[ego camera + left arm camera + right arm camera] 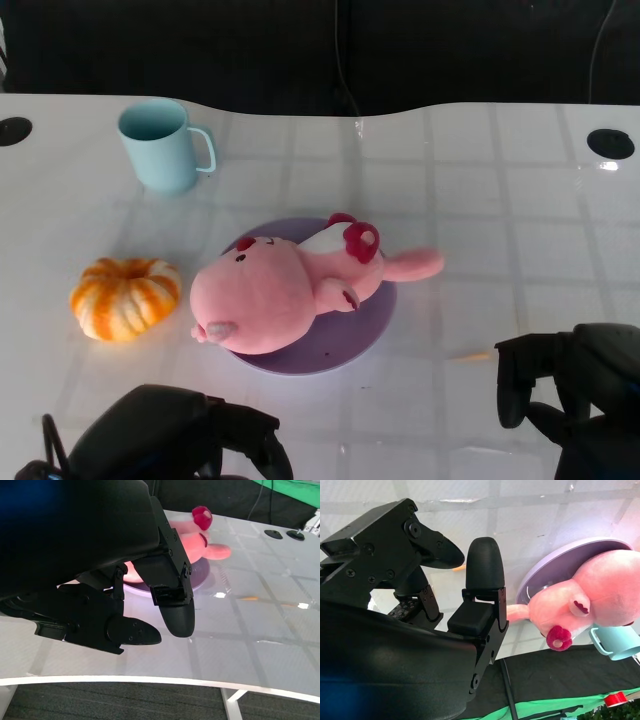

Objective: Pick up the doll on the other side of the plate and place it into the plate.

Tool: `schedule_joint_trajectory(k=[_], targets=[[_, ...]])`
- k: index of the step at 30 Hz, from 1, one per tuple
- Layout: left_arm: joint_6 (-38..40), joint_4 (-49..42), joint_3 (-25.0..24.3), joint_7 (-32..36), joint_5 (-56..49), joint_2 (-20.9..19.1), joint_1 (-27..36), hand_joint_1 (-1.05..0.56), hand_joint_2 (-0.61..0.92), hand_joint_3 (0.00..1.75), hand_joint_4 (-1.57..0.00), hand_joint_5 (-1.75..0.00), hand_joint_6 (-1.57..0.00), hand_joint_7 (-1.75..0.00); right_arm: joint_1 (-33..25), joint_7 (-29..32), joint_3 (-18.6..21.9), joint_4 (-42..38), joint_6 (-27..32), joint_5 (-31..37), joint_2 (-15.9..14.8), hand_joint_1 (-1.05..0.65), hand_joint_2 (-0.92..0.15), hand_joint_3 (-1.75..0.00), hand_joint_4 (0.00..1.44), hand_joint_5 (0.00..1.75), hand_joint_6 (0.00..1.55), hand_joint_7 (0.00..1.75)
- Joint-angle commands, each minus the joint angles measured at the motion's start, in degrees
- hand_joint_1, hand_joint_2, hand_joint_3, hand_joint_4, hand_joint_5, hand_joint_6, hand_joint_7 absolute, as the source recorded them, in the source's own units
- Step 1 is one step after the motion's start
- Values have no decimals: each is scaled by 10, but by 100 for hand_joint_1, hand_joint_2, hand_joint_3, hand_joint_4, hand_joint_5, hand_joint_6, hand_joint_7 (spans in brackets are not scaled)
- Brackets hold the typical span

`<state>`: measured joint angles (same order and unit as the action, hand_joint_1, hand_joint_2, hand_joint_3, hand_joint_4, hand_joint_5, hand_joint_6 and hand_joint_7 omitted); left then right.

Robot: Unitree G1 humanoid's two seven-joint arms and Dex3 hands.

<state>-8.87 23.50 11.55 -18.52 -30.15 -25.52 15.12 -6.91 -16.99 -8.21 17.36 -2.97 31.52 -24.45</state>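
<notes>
A pink plush doll [285, 287] lies on its side across the purple plate [355, 335] in the middle of the table, one leg sticking out past the rim to the right. The doll [197, 542] and plate [200, 577] show beyond my left hand's fingers [172, 612] in the left wrist view. The right wrist view has the doll [600, 597] on the plate [555, 565]. My left hand [175, 435] sits at the near edge, empty, fingers apart. My right hand [570, 385] rests low at the right, holding nothing, fingers nearly closed, well clear of the plate.
A small orange pumpkin [125, 297] sits left of the plate. A light blue mug [160, 145] stands at the back left. Two dark round holes [610, 143] mark the table's far corners. A thin orange mark [470, 354] lies near my right hand.
</notes>
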Motion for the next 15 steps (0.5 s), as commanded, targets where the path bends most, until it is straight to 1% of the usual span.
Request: schedule_joint_trajectory(k=[1, 6, 7, 10, 15], targets=[[4, -2, -4, 2, -2, -4, -1, -21, 92, 23, -69, -127, -85, -70, 4, -6, -1, -7, 1, -1, -12, -10, -50, -102, 80, 175, 74, 148], [6, -8, 3, 6, -12, 2, -6, -21, 92, 24, -72, -128, -85, -70, 4, -6, 2, -13, -4, -2, -17, -11, -55, -96, 78, 174, 76, 141], [4, -10, 4, 8, -13, 3, -7, -20, 92, 23, -73, -132, -86, -70, 4, -5, 3, -15, -6, -4, -17, -11, -55, -95, 79, 174, 76, 140], [5, -11, 6, 7, -11, 8, -8, -19, 92, 20, -73, -137, -86, -69, 6, -3, 2, -22, -10, -2, -20, -11, -55, -95, 80, 175, 76, 142], [4, -13, 8, 7, -17, 9, -10, -20, 92, 22, -73, -138, -86, -68, 7, 2, 0, -29, -19, 2, -22, -10, -53, -98, 80, 173, 78, 139]])
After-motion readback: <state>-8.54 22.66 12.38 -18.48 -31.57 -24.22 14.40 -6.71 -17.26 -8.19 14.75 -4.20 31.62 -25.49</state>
